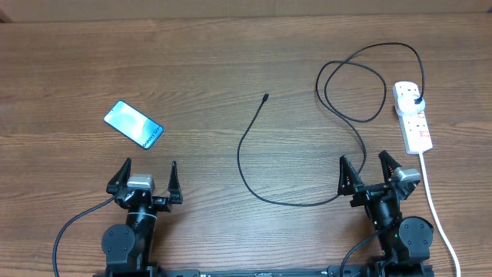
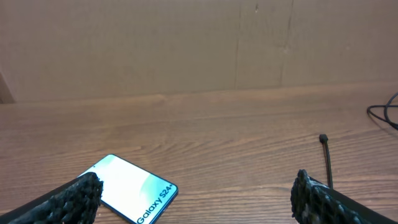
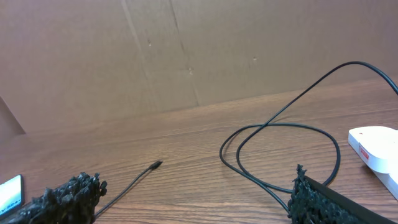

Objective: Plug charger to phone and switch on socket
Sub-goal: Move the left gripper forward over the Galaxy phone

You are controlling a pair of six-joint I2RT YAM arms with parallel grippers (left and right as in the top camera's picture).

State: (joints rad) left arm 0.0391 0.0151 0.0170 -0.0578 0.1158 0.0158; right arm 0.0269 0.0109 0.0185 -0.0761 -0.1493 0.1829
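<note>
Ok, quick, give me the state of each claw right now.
Left claw: open, holding nothing.
Right claw: open, holding nothing.

We saw a brown wood-grain table [image 1: 231, 46]. On it lay a slim blue-screened rectangular phone [image 1: 134, 125] just ahead of the left pincer [image 1: 150, 165], a thin black looping cable [image 1: 239, 154] ahead of the right pincer [image 1: 363, 158], and a white rectangular power strip [image 1: 413, 115] farther ahead, to that pincer's right.

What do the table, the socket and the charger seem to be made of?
Table: wood or wood-look laminate, matte, with visible grain.
Socket: probably hard plastic, smooth and white.
Charger: thin black cable, likely a rubbery plastic sheath, since it lies in loose curves.
</note>
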